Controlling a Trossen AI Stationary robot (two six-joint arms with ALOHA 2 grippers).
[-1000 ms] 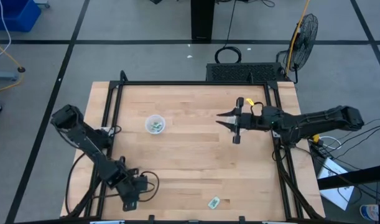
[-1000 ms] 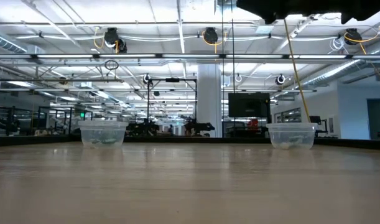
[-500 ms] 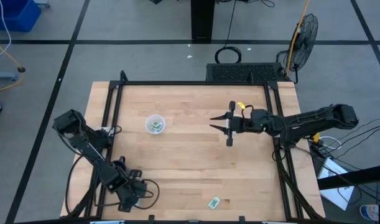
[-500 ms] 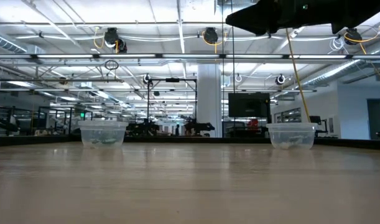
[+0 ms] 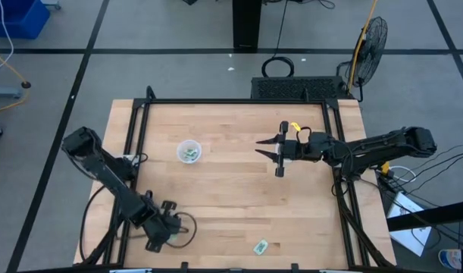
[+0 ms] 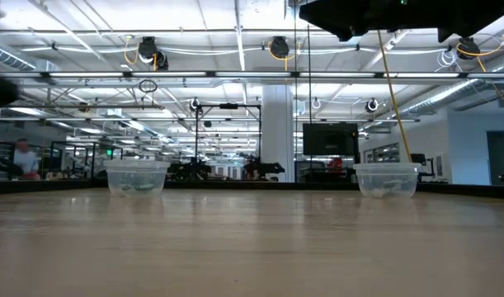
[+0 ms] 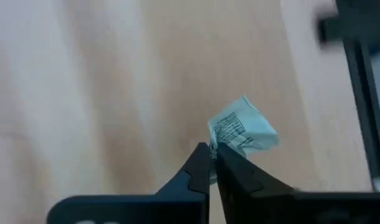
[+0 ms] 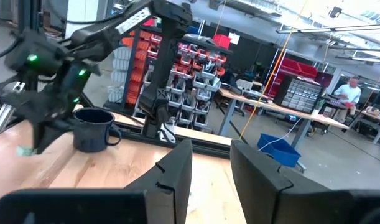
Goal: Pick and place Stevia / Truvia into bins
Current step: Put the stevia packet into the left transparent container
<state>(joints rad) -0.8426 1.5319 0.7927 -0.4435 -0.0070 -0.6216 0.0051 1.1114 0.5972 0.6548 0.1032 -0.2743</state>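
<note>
A clear cup (image 5: 189,152) with green packets inside stands on the left half of the tabletop (image 5: 231,189), with bare wood around it. In the low view two cups show, one left (image 6: 137,176) and one right (image 6: 386,179). The high view shows only the left one; the right arm covers where the other would be. A black mug (image 8: 93,129) shows only in the right wrist view, near a table edge. One loose packet (image 5: 261,246) lies flat near the front edge, right of centre, well apart from both arms.

The left gripper (image 7: 212,160) is at the front left corner, its jaws closed on a crumpled packet (image 7: 242,132). The right gripper (image 5: 270,149) hangs over the right half, its jaws a little apart and empty.
</note>
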